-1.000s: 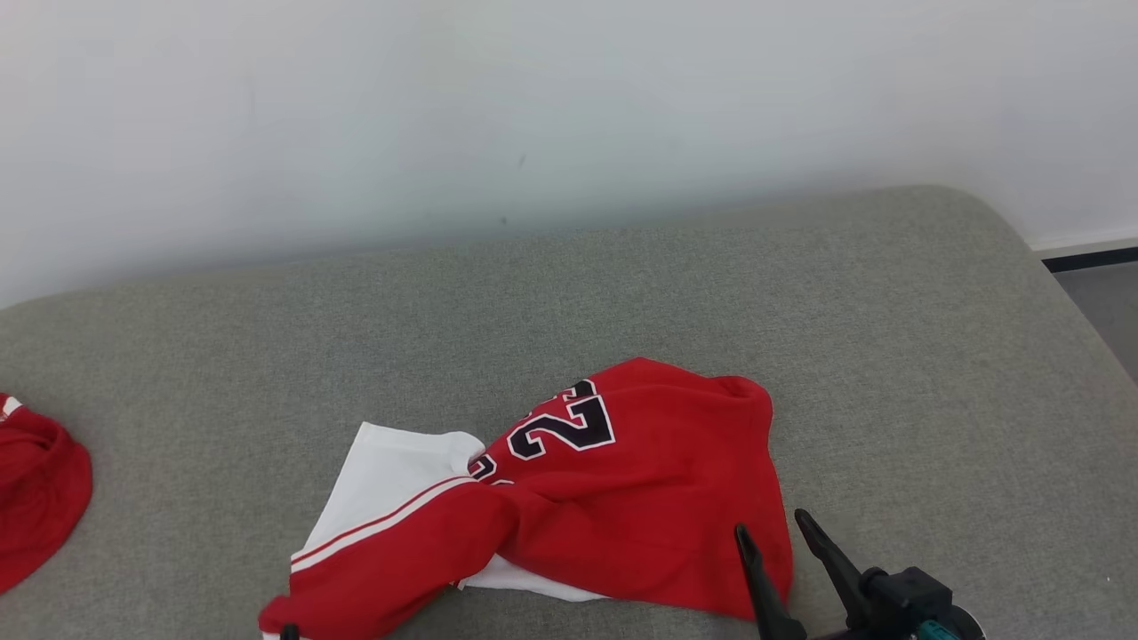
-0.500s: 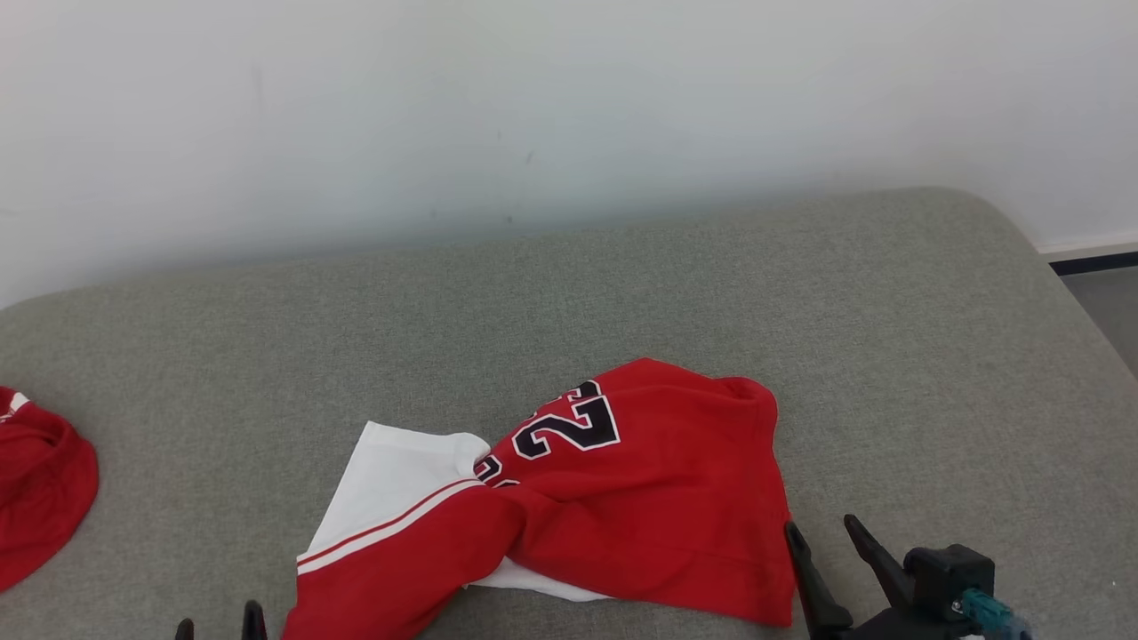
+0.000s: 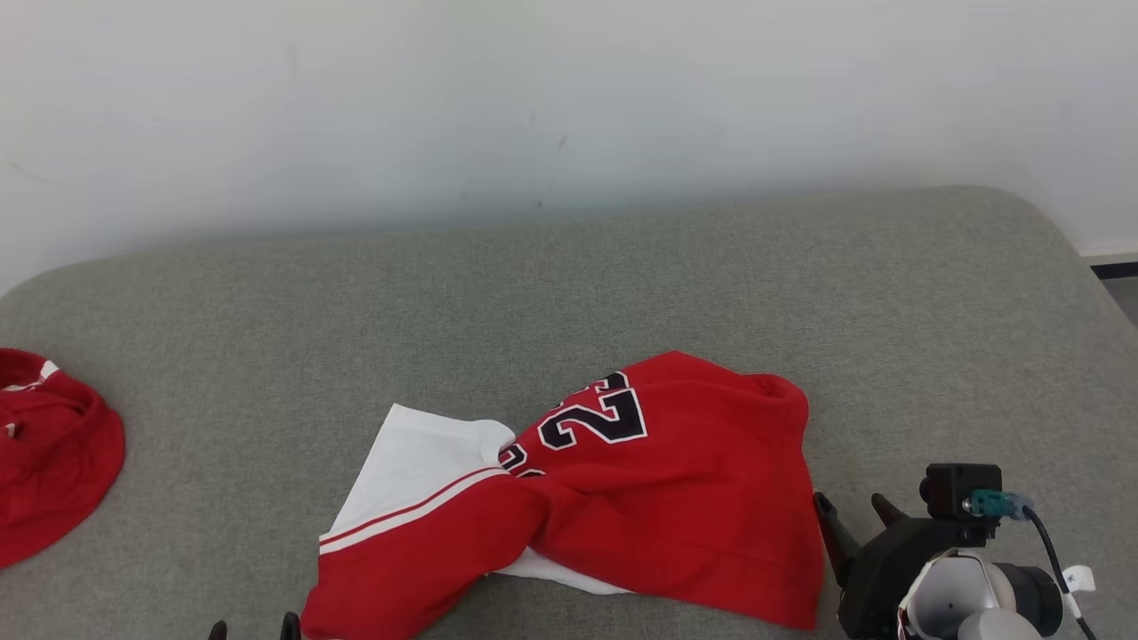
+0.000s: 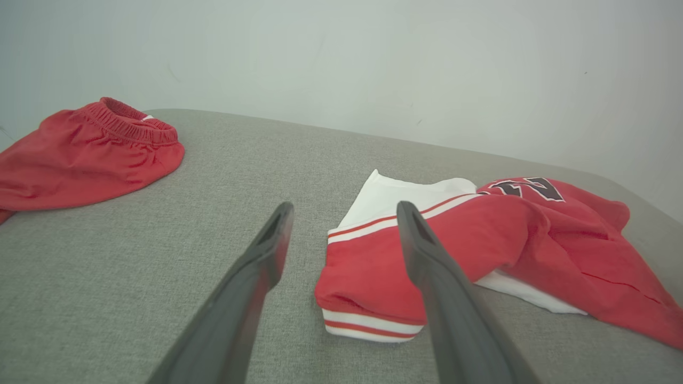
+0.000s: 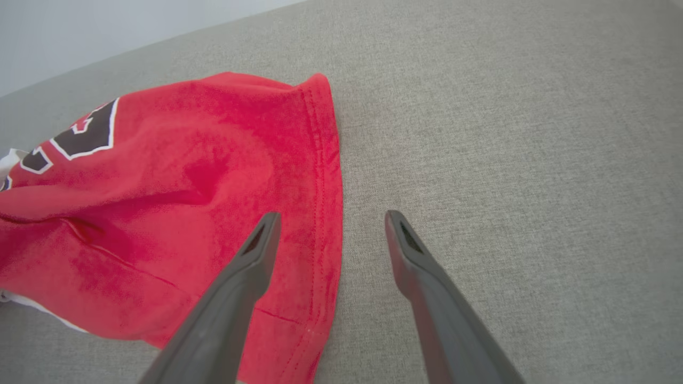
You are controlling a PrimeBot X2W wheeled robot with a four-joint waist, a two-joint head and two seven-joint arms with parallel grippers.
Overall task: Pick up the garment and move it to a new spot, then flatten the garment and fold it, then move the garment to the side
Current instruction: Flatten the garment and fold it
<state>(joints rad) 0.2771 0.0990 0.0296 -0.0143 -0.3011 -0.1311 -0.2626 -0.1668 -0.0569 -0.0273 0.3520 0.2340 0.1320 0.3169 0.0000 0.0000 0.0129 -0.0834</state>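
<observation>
**Head view.** The garment (image 3: 640, 498), a red jersey with white panels and black numerals, is seen crumpled on the grey cushion (image 3: 622, 284), between the two grippers. The right gripper (image 3: 852, 508) is noted at the lower right, its tips just beside the garment's right hem. Its fingers are spread and nothing is held. The tips of the left gripper (image 3: 253, 629) are seen at the bottom edge, just left of the garment's striped lower corner. A second red garment (image 3: 53, 462) is recorded well to the left of the left gripper, apart from the jersey.

**Left wrist view.** The fingers are set wide, with nothing gripped. The garment's rolled, striped edge is seen just ahead, partly behind the right finger, and the rest is spread out to that finger's right. The second red garment, with an elastic waistband, lies far ahead and left of the left finger.

**Right wrist view.** The fingers are spread wide and empty. The stitched red hem runs ahead between them, nearer the left finger, which overlaps the cloth. Contact there cannot be judged from this angle. Bare cushion is seen beyond the right finger.
</observation>
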